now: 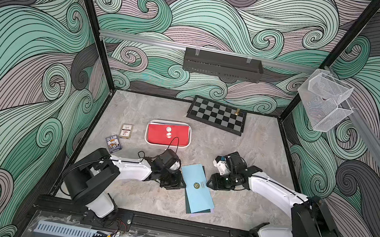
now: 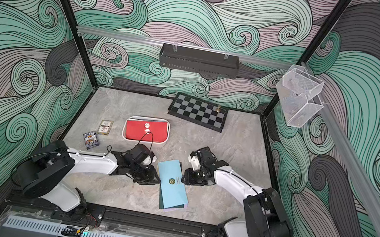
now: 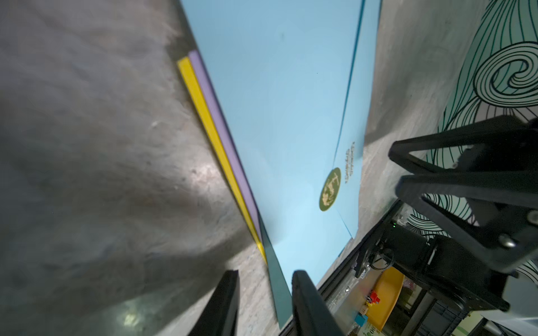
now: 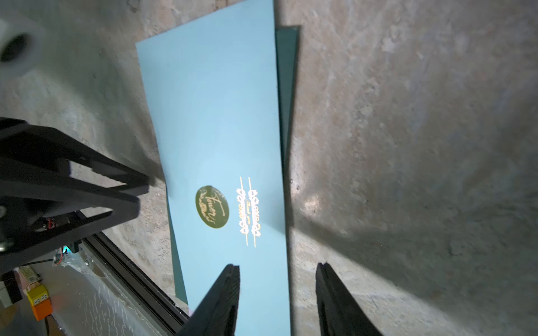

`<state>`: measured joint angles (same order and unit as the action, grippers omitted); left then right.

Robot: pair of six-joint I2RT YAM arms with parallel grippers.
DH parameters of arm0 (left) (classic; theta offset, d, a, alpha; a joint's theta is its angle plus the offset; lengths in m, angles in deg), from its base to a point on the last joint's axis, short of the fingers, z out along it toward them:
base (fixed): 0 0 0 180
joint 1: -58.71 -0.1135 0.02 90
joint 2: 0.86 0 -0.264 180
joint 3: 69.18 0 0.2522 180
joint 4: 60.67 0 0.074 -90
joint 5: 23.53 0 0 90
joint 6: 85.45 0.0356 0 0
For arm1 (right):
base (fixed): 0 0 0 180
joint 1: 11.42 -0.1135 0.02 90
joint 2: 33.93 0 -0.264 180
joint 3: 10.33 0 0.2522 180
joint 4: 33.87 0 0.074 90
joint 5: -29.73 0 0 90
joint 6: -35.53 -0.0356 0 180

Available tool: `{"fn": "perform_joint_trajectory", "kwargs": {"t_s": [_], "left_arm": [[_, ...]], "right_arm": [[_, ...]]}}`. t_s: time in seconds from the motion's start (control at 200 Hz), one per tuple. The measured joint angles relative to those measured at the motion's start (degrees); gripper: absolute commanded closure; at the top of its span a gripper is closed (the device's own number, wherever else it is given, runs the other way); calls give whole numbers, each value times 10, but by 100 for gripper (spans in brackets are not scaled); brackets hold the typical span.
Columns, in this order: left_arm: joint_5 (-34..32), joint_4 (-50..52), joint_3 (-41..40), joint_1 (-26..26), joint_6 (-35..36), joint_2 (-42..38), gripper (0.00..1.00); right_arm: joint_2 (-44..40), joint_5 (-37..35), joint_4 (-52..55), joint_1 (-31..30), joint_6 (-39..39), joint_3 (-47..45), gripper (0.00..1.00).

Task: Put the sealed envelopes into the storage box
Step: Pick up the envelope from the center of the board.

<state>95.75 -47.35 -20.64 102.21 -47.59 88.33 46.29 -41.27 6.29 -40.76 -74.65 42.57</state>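
Bracketing the envelope stack [image 1: 201, 203] at lower centre in a top view, my left gripper [image 1: 178, 183] and right gripper [image 1: 210, 184] stand jaws apart, likely to pinch the light blue envelope [image 1: 193, 175] for the storage box [image 1: 146, 134] just above.

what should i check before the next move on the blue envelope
1. Both grippers open: ok; the left gripper and right gripper each show a gap.
2. Edge of the blue envelope inside the right jaws: ok.
3. Left jaws on the blue envelope alone: cannot tell; the dark teal envelope beneath also lies in the gap.
4. Stack aligned: not ok; the lilac envelope and yellow envelope stick out.
5. Room in the white box: cannot tell; a red envelope covers its opening.
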Motion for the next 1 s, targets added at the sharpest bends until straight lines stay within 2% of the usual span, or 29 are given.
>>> {"fn": "perform_joint_trajectory", "kwargs": {"t_s": [0.535, 1.001], "left_arm": [[14, -41, 14, 6, 0, 34, 70], [12, -38, 15, 6, 2, 34, 71]], "right_arm": [[64, 41, -35, 0, -16, 3, 55], [64, 45, -36, -27, -26, 6, 56]]}}
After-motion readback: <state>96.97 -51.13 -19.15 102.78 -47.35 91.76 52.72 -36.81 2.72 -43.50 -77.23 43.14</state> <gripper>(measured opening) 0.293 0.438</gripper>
